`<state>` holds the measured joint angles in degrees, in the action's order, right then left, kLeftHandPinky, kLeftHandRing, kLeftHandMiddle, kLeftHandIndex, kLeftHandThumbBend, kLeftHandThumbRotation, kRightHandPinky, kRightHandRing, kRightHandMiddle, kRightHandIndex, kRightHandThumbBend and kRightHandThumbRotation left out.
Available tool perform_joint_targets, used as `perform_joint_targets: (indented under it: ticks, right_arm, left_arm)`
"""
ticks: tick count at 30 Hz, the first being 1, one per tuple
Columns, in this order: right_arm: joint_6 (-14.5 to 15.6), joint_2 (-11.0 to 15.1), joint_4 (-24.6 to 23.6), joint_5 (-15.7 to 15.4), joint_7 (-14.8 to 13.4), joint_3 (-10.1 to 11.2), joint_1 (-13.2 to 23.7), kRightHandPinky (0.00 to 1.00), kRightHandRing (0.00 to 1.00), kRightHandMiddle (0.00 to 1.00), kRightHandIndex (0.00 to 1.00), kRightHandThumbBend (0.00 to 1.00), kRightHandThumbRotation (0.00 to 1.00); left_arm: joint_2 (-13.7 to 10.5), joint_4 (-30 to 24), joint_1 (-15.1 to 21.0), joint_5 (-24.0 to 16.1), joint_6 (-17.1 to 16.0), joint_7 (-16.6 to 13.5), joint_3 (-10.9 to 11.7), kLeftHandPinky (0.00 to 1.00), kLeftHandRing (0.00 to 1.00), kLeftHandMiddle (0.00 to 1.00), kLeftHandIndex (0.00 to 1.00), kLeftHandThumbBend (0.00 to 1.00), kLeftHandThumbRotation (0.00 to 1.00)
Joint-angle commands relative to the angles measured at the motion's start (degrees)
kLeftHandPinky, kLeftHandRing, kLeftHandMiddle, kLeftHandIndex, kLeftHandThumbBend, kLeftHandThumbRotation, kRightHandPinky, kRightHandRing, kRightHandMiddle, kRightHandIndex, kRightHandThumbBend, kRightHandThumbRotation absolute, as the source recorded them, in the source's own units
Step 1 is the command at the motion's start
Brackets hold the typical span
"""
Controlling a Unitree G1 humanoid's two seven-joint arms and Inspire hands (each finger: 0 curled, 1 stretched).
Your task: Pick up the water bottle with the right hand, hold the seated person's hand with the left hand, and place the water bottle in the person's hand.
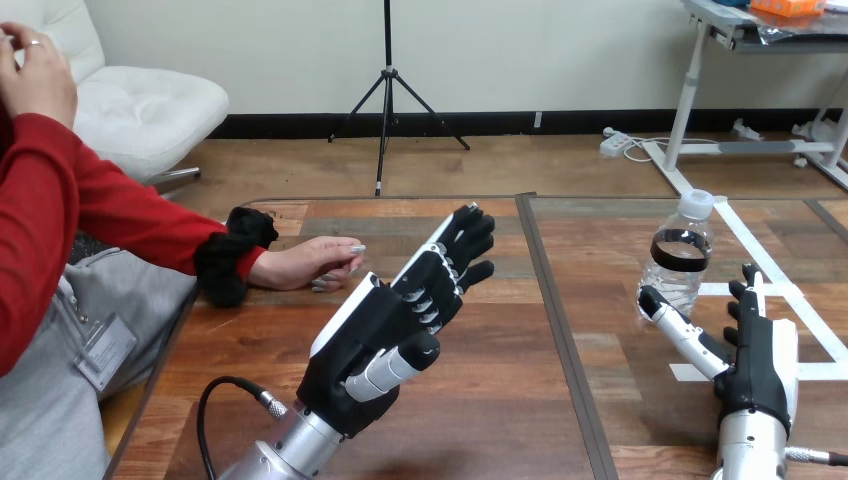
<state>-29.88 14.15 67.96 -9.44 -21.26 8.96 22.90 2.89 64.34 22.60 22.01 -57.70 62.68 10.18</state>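
Water bottle (682, 252) upright, right hand (765, 355) spread beside it

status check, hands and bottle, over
Left hand open, apart from the person's resting hand. Right hand open beside the upright water bottle, not gripping. Nothing in the way.

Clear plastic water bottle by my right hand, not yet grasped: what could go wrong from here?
The right hand is open, its thumb low beside the clear plastic water bottle; closing from there may tip the upright bottle instead of gripping it. The left hand hangs open, apart from the person's hand resting on the wooden table; reaching in could bump it.
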Motion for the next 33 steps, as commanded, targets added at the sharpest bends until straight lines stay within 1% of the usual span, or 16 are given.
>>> perform_joint_targets:
  ticks: [1, 3, 6, 10, 12, 15, 19, 24, 27, 30, 33]
  right_arm:
    - [-0.2, 1.0, 0.3, 0.3, 0.8, -0.6, 5.3, 0.86, 0.94, 0.96, 1.00, 1.00, 0.54]
    - [-0.3, 1.1, 0.5, 0.2, 0.9, -0.7, 5.4, 0.86, 0.94, 0.96, 1.00, 1.00, 0.54]
    - [-0.4, 1.2, 0.7, 0.6, 1.2, -0.5, 5.7, 0.87, 0.94, 0.96, 0.99, 1.00, 0.54]
    - [-0.2, 1.5, 1.2, 0.6, 1.8, -0.5, 6.1, 0.85, 0.93, 0.95, 0.99, 1.00, 0.53]
    - [-0.4, 1.6, 1.3, 0.7, 2.1, -0.5, 6.2, 0.85, 0.93, 0.95, 1.00, 1.00, 0.53]
    - [0.1, 1.9, 1.6, 0.1, 1.8, -0.9, 6.4, 0.85, 0.93, 0.95, 1.00, 1.00, 0.54]
    - [0.2, 2.2, 2.1, 0.4, 2.1, -0.7, 6.9, 0.85, 0.92, 0.95, 1.00, 1.00, 0.54]
    - [0.5, 2.4, 2.5, 0.4, 2.5, -0.8, 7.3, 0.87, 0.93, 0.95, 1.00, 1.00, 0.53]
    - [1.2, 2.6, 2.5, 0.4, 2.5, -0.8, 7.6, 0.87, 0.93, 0.95, 1.00, 1.00, 0.53]
    - [1.0, 2.7, 2.6, 0.6, 2.9, -0.7, 7.7, 0.88, 0.94, 0.95, 1.00, 1.00, 0.53]
    - [1.2, 2.8, 2.7, 0.8, 3.5, -0.6, 7.9, 0.88, 0.94, 0.95, 1.00, 1.00, 0.52]
  left_arm:
    - [0.9, -3.2, 2.5, 0.7, -0.5, 0.0, 0.2, 0.96, 1.00, 1.00, 1.00, 1.00, 0.72]
    - [0.9, -3.3, 2.4, 0.5, -1.1, -0.3, 0.2, 0.95, 1.00, 1.00, 1.00, 1.00, 0.72]
    - [1.0, -3.8, 2.2, 1.1, 0.0, 0.4, 0.2, 0.95, 1.00, 1.00, 1.00, 1.00, 0.72]
    - [1.0, -4.1, 2.1, 1.4, -0.2, 0.8, 0.3, 0.95, 1.00, 1.00, 1.00, 1.00, 0.71]
    - [0.9, -4.3, 1.9, 1.4, -0.2, 0.9, 0.3, 0.95, 1.00, 1.00, 1.00, 1.00, 0.71]
    - [0.9, -4.4, 1.9, 2.3, 0.4, 2.0, 0.6, 0.95, 1.00, 1.00, 1.00, 1.00, 0.70]
    - [0.8, -4.9, 1.5, 2.2, -0.4, 1.6, 0.5, 0.95, 1.00, 1.00, 1.00, 1.00, 0.70]
    - [0.6, -5.4, 1.3, 2.8, 0.0, 2.2, 0.5, 0.94, 1.00, 1.00, 1.00, 1.00, 0.70]
    - [0.4, -5.7, 1.1, 3.0, 0.5, 2.4, 0.4, 0.94, 1.00, 1.00, 1.00, 1.00, 0.70]
    - [0.2, -5.9, 0.9, 3.0, 0.0, 2.3, 0.4, 0.94, 1.00, 1.00, 1.00, 1.00, 0.71]
    - [0.1, -6.3, 0.7, 3.2, 0.5, 2.4, 0.4, 0.94, 1.00, 1.00, 1.00, 1.00, 0.70]
